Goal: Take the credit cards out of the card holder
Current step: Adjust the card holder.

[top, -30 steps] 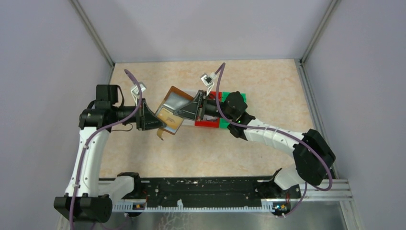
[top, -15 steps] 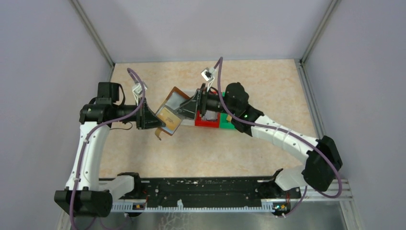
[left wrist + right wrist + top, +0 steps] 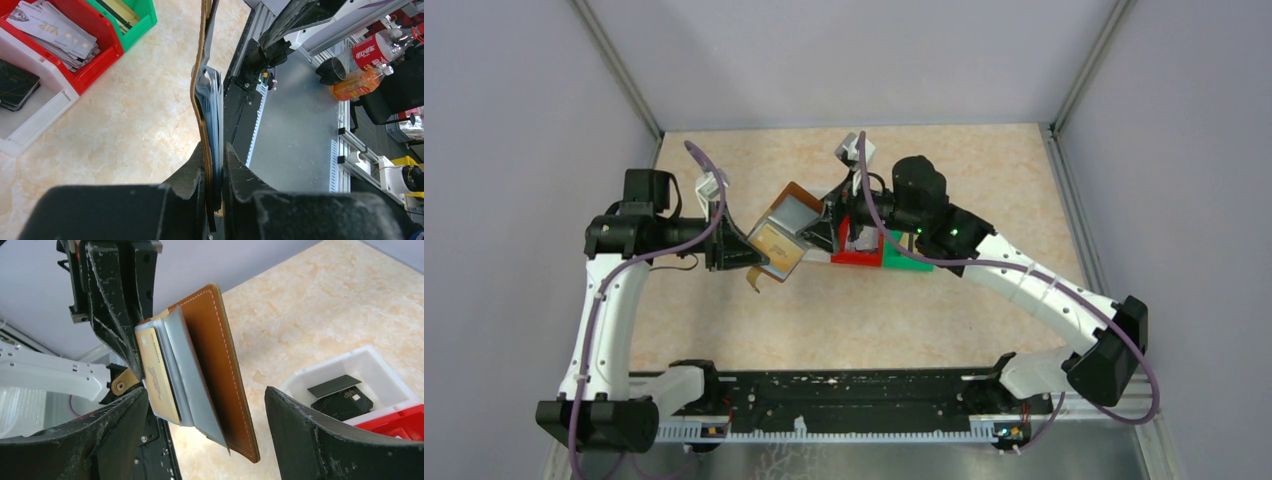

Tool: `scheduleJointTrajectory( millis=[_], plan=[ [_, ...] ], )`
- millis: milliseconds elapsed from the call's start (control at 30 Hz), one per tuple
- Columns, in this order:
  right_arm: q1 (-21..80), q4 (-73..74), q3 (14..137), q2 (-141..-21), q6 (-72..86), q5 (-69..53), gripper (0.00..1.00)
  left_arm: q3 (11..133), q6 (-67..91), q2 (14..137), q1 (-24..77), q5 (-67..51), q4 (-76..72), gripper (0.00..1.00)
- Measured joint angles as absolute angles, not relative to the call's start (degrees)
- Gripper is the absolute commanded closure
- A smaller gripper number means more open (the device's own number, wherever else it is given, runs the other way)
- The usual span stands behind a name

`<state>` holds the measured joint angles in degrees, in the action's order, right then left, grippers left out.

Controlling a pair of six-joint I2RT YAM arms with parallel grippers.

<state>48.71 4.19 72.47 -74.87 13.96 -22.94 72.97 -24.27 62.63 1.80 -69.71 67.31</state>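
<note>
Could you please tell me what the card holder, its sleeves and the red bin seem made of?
The card holder looks like matte brown leather or imitation, with pale edge stitching. Its sleeves seem smooth bluish plastic. The red bin looks moulded, glossy plastic.

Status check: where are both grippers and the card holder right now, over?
Left gripper shut on card holder, held aloft. Right gripper open, empty, facing it. Gold card not yet pulled. Nothing in between.
</note>
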Motion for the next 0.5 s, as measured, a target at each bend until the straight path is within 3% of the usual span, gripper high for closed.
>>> scheduleJointTrajectory(
  millis=[100, 300, 400, 467, 500],
  plan=[
    [48.8, 5.2, 72.7, -75.1, 12.2, -25.0, 0.23, 73.6, -25.5, 62.7, 1.8, -70.4, 68.2, 1.00],
    [48.3, 8.5, 78.6, -79.2, 9.2, -33.6, 0.44, 74.6, -29.9, 62.9, 1.8, -72.0, 71.9, 1.00],
    [48.1, 11.0, 83.3, -82.6, 7.9, -38.6, 0.69, 75.1, -32.7, 63.4, 1.8, -72.9, 74.2, 1.00],
    [47.9, 13.2, 86.2, -84.9, 7.2, -42.1, 0.96, 75.6, -34.8, 63.7, 1.8, -73.3, 75.9, 1.00],
    [47.7, 14.5, 87.7, -86.0, 7.0, -43.9, 1.00, 75.8, -35.6, 63.7, 1.8, -73.3, 76.7, 1.00]
  ],
)
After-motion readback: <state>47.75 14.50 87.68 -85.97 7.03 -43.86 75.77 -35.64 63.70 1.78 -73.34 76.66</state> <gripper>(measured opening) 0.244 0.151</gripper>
